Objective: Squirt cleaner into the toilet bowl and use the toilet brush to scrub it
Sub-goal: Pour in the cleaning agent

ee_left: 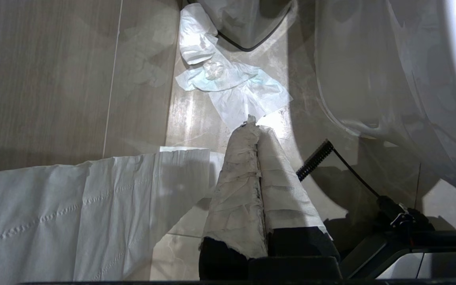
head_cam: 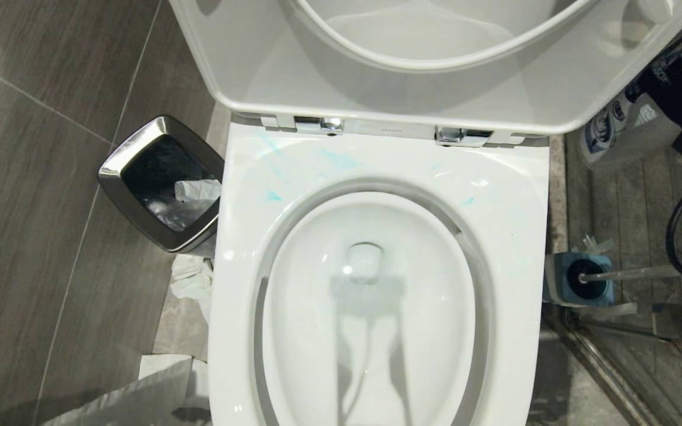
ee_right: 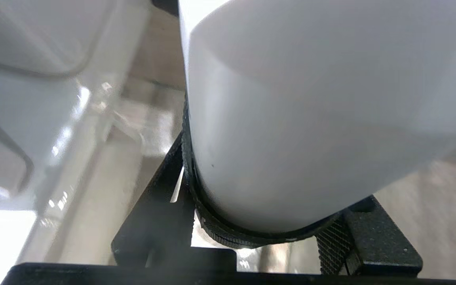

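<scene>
Underfoot, grey floor tiles (head_cam: 33, 177), toilet paper (head_cam: 190, 284).

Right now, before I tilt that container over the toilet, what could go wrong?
1. The right claw grips the white container, but its spout is hidden and the arm is at the edge of the head view. A squirt could miss the toilet bowl, whose rim already carries blue smears.
2. The toilet brush handle lies close to a black cable; pulling it out may snag.
3. Loose tissue lies on the floor beside the bowl and could get dragged.
</scene>
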